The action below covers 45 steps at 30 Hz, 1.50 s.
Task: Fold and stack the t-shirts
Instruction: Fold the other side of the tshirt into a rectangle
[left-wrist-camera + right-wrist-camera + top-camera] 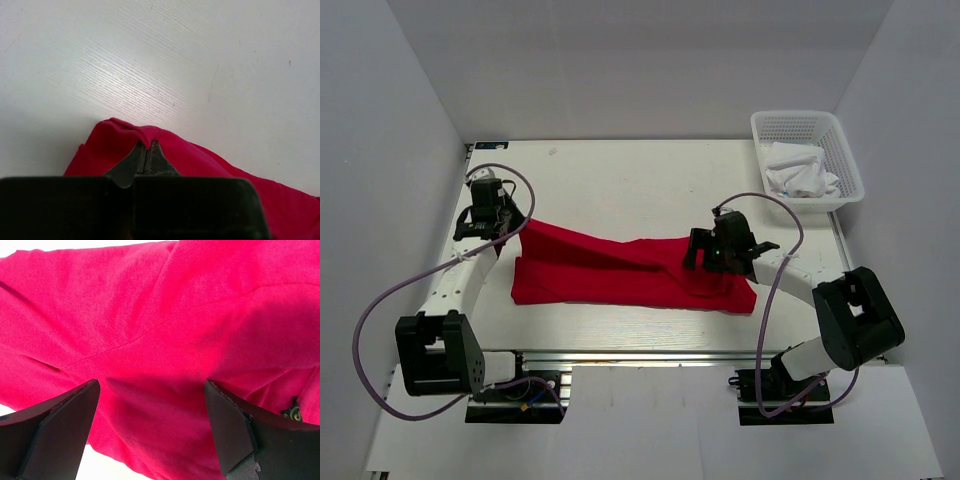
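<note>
Closest in, the right gripper stands wide open, one dark finger on either side of a swell of the red t-shirt. I cannot tell whether the tips touch the cloth. The left gripper is pinched tight on a small fold at the shirt's edge, with the bare surface beyond it.

Seen from above, the t-shirt lies across the near half of the surface between the two arms, its near hem close to the near edge. The left gripper holds the far left corner well raised. A taut ridge runs from that corner toward the right gripper, which hangs over the right end.

The fabric looks thin and slack, so the left pinch holds little, and a sharp pull could probably slip the corner free. If the right gripper closes where it is, over a bunched part, it may take several layers or only the top one, and the fold would come out crooked. A pull toward the arms could drag the hem over the near edge.

Room for moving lies mostly on the far side, between the shirt and the back edge. It narrows at the far right corner, where a basket holds white cloth.
</note>
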Tool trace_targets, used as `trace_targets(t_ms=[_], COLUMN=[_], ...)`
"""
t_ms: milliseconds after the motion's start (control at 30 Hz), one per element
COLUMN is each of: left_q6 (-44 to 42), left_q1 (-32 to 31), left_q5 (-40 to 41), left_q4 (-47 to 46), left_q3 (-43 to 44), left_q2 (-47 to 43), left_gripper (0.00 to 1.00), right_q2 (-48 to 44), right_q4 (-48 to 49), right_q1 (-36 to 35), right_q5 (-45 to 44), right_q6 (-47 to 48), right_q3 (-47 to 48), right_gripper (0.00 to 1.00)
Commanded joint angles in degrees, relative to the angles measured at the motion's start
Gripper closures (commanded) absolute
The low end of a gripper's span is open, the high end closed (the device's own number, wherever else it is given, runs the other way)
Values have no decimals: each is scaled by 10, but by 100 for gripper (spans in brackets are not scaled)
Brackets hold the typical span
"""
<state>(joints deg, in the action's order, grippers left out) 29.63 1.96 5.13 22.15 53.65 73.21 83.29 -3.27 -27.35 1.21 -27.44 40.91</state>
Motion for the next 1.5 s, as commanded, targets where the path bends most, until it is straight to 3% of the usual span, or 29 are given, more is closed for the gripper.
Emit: trace_targets(t_ms=[0, 167, 567, 800, 967, 1033, 1067, 1100, 1133, 1167, 1267, 1400, 1467], left_q6=[-41, -39, 18, 58, 82, 89, 90, 90, 95, 95, 95, 69, 49], left_q1=[-1, -1, 4, 9, 9, 9, 9, 9, 9, 9, 9, -3, -3], left_q5=[-16, 27, 83, 135, 141, 154, 160, 160, 160, 151, 140, 99, 27], left_q4=[-47, -7, 38, 64, 107, 122, 122, 122, 130, 130, 142, 145, 98], left_q3=[33, 57, -55, -76, -76, -83, -83, -89, -89, -80, -43, -2, -2], left_q2=[15, 45, 9, 42, 81, 81, 81, 81, 81, 81, 75, 30, 8], left_gripper=[100, 100, 100, 100, 94, 87, 78, 64, 26, 16, 2, 1, 1], right_q2=[12, 20, 35, 36, 31, 30, 28, 25, 22, 14, -8, -49, -53], right_q4=[21, 22, 2, -10, -19, -26, -31, -33, -32, -32, -38, -56, -59], right_q1=[2, 2, 2, 4, 4, 2, 2, 4, 3, 4, 2, 1, 3], right_q5=[16, 20, 19, 14, 5, -2, -2, 0, 2, 5, 9, -10, -28], right_q6=[-9, -13, 2, 17, 21, 24, 22, 21, 24, 26, 35, 51, 47], right_q3=[-5, -4, 8, 16, 22, 29, 31, 40, 42, 43, 47, 64, 62], right_gripper=[10, 10, 10, 10, 10, 10, 10, 10, 10, 10, 10, 10, 10])
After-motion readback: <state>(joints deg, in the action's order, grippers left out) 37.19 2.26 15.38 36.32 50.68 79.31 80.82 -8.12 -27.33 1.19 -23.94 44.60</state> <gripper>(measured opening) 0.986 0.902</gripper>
